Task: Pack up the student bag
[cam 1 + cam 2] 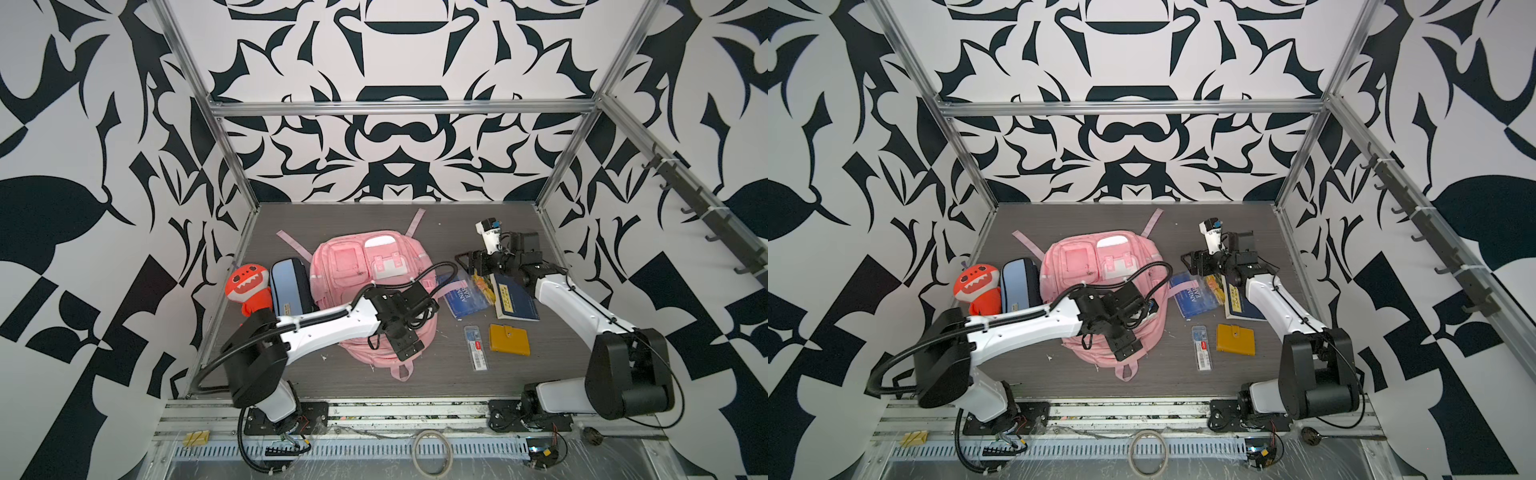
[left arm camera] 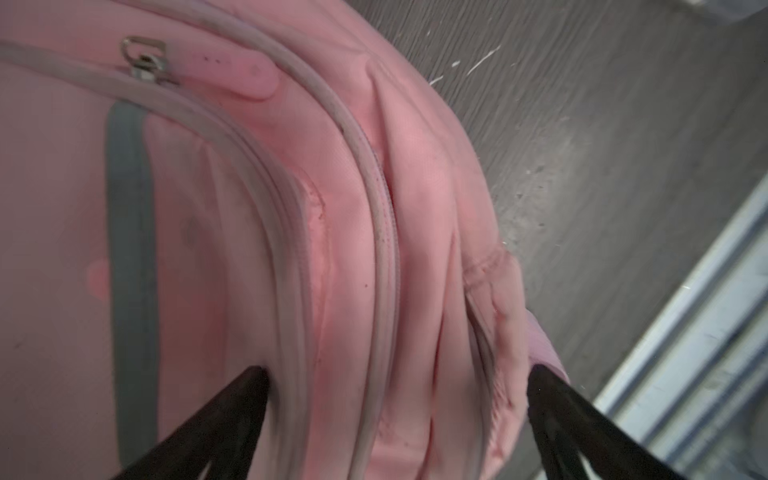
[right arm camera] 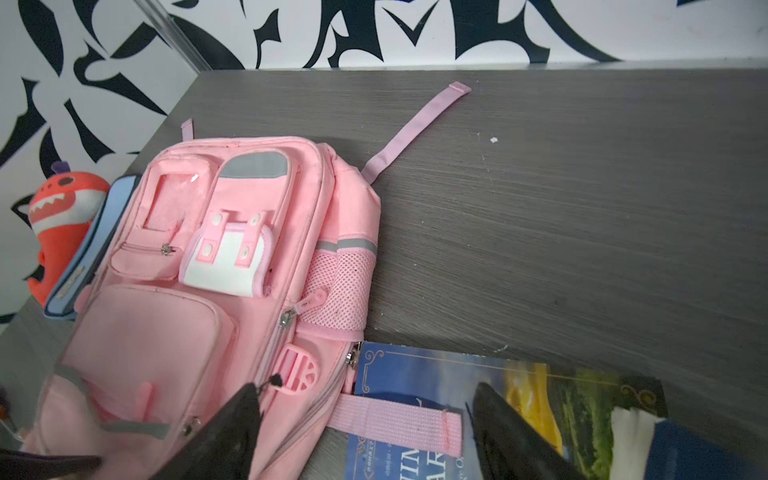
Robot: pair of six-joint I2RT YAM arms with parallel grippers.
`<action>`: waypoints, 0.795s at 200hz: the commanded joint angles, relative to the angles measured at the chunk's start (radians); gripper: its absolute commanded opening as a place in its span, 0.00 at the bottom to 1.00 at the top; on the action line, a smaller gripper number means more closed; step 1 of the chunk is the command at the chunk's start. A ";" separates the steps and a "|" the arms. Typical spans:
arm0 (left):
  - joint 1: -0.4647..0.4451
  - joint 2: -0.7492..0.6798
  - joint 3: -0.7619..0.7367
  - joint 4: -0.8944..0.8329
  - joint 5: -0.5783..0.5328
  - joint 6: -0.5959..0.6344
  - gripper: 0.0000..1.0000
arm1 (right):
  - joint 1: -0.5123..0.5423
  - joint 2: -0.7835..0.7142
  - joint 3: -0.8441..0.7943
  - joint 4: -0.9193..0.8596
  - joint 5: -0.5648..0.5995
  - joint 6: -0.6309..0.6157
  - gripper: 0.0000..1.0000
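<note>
On the grey table (image 1: 436, 374) we find the student bag (image 1: 353, 266) lying flat at centre; plush toy (image 1: 248, 286), pencil case (image 1: 289, 286), books (image 1: 515, 303) and wallet (image 1: 509, 339) lie beside it, unpacked; left gripper (image 2: 397, 370) and right gripper (image 3: 365, 386) both gape, empty; we judge packing barely begun.

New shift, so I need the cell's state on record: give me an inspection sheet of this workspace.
Surface: grey wood-grain table, some white specks.
Job's things: student bag lies flat mid-table, front pockets up.
Clutter: plush toy, pencil case left of bag; blue book, navy book, yellow wallet, clear pack right of it.
Grippers: left pincer open over bag's near end; right pincer open above bag strap crossing blue book.
Cables: black hose from left arm arcs over bag.
Surroundings: patterned walls, aluminium frame, hook rail.
</note>
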 commanded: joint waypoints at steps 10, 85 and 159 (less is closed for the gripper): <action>0.008 0.101 0.019 0.082 -0.076 0.010 0.89 | -0.025 -0.011 0.030 -0.004 0.034 0.045 0.85; 0.047 0.140 0.067 0.116 -0.006 -0.001 0.09 | -0.036 -0.093 -0.006 -0.049 0.108 0.021 0.84; 0.310 -0.116 0.078 0.049 0.243 -0.009 0.00 | -0.029 -0.198 -0.038 -0.064 -0.179 0.049 0.82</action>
